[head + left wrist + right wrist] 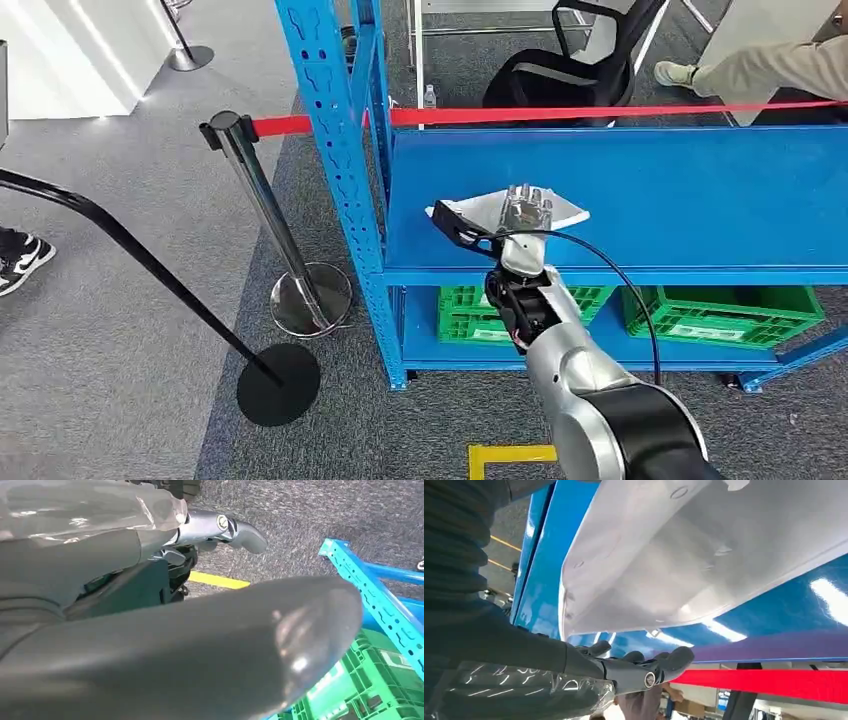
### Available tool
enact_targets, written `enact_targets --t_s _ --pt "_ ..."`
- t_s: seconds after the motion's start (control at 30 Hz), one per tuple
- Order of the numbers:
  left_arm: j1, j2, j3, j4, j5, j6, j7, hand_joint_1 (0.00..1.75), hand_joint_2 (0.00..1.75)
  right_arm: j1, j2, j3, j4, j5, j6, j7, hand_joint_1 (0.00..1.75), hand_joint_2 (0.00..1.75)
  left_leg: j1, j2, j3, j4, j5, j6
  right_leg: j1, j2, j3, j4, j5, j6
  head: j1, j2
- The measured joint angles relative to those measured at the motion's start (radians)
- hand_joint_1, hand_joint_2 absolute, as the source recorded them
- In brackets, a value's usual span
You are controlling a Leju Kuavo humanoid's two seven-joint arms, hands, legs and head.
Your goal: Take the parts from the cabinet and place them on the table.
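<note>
A flat white part [466,211] lies near the front edge of the blue cabinet shelf [680,200]. My right hand [526,212] is stretched out flat on top of it, fingers pointing to the back of the shelf and spread. In the right wrist view the white part [704,555] fills the space beside the straight fingers [649,667], and no closed grip shows. My left hand [165,605] hangs low beside the cabinet over the carpet, fingers [240,530] apart and holding nothing.
Green crates [720,310] stand on the cabinet's lower shelf. A chrome stanchion [265,215] with a red belt [600,112] stands left of the blue upright [335,150]. A black post base [278,383] lies on the carpet. A person's leg [770,65] and a black chair [570,65] are behind.
</note>
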Motion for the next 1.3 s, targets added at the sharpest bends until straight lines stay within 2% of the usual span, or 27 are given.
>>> enact_targets --t_s 0.1,0.33,0.9,1.3 --pt "0.001 0.000 0.000 0.000 0.002 -0.001 -0.008 0.00 0.00 0.000 -0.007 -0.002 0.000 0.000 -0.006 0.000 0.00 1.75 -0.001 0.000 0.000 0.000 0.000 0.004 -0.001 0.000 0.002 -0.004 0.002 0.003 0.000 0.000" --pt "0.006 0.002 0.000 0.000 0.003 -0.003 -0.014 0.00 0.00 0.000 -0.023 -0.016 0.000 -0.003 -0.015 0.000 0.00 1.75 -0.004 -0.001 0.000 0.000 0.000 0.007 -0.004 0.000 0.003 -0.005 0.003 0.005 0.000 0.000" --pt "0.017 0.005 0.002 0.000 0.005 -0.003 -0.024 0.00 0.00 0.035 -0.046 -0.055 0.000 -0.039 -0.057 -0.014 0.00 1.75 -0.005 -0.001 0.001 0.000 0.000 0.008 -0.004 0.000 0.004 -0.005 0.003 0.005 0.000 0.000" --pt "0.016 0.006 0.002 0.000 0.003 -0.002 -0.018 0.00 0.00 0.049 -0.041 -0.071 0.000 -0.046 -0.057 -0.027 0.00 1.75 -0.005 -0.001 0.007 0.000 -0.001 0.010 -0.005 0.000 0.010 -0.005 0.002 0.006 0.000 0.000"
